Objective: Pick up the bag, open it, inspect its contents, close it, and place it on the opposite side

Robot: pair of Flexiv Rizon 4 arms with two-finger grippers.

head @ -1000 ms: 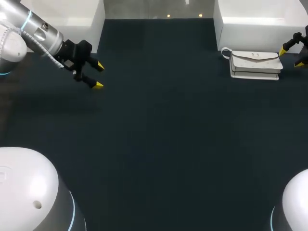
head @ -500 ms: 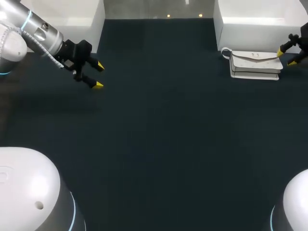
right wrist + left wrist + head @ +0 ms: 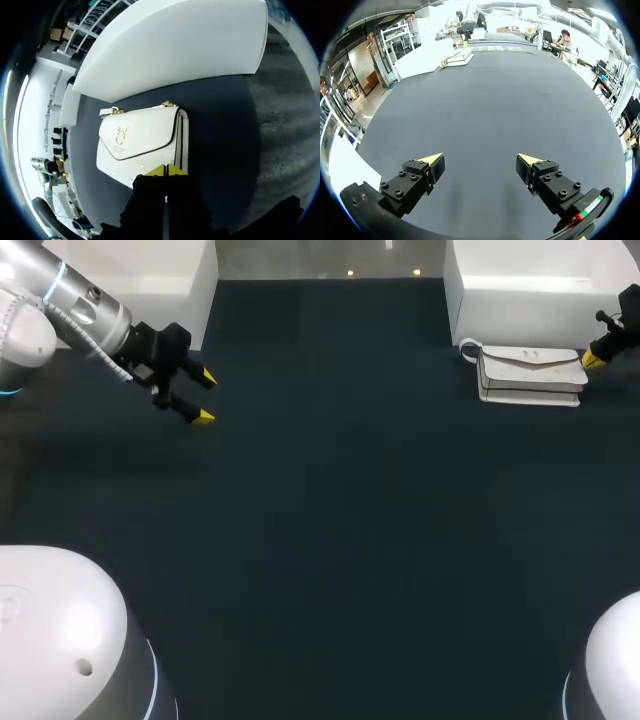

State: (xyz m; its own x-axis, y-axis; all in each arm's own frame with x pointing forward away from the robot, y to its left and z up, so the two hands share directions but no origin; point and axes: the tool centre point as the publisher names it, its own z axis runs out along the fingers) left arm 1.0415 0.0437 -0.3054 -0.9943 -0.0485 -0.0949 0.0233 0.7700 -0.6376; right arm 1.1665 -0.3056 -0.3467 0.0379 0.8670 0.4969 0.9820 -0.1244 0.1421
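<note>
A white flap bag [image 3: 530,375] with gold fittings lies flat at the back right of the dark table, close against a white box. My right gripper [image 3: 593,360] is at the bag's right end, its yellow tips pressed together and shut. In the right wrist view the joined tips [image 3: 167,170] sit at the bag's [image 3: 137,145] near edge; nothing shows between them. My left gripper [image 3: 203,397] hangs open over the back left of the table, far from the bag. In its wrist view the left gripper [image 3: 480,160] has only bare table between its fingers, and the bag [image 3: 457,58] lies far ahead.
One white box [image 3: 540,290] stands behind the bag and another [image 3: 140,270] at the back left. The dark table top [image 3: 330,520] stretches between the arms. My arms' white bases [image 3: 60,640] fill the near corners.
My right gripper has gone from wide open to shut and has shifted slightly left at the bag's right end. The left arm and the bag have not moved.
</note>
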